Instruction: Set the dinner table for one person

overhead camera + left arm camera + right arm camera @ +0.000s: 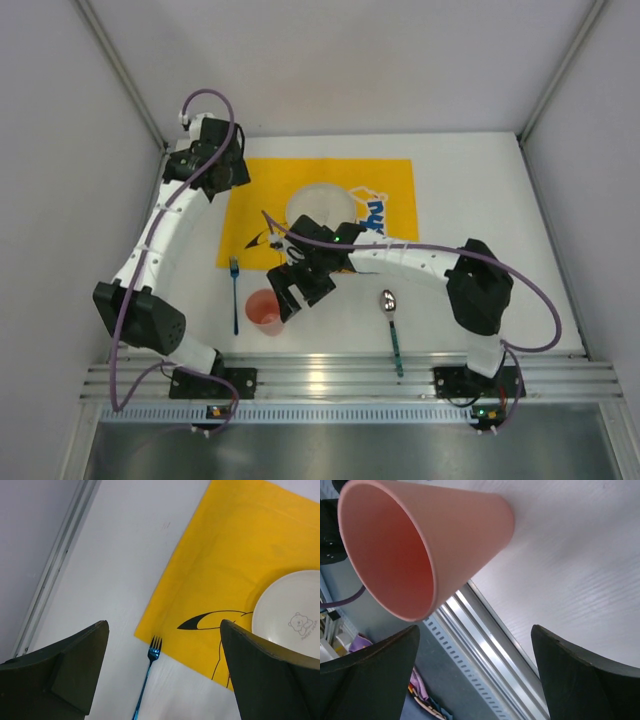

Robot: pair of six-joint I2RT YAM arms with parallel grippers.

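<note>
On the white dinner table (480, 190) lies a yellow placemat (260, 210) with a white plate (312, 203) on it. A blue fork (235, 292) lies just in front of the mat's near left corner. A pink cup (265, 311) stands upright near the front rail. Right of it rests a spoon (390, 318) with a teal handle. My right gripper (288, 298) hovers open beside the cup (420, 545), with nothing between its fingers (375, 675). Over the back left, my left gripper (212, 178) stands open and empty above the fork (150, 665), the placemat (225, 570) and the plate (295, 610).
A slotted aluminium rail (340, 378) runs along the table's near edge and shows just past the cup in the right wrist view (485, 645). Grey walls close in the left, right and back. Purple cables loop off both arms.
</note>
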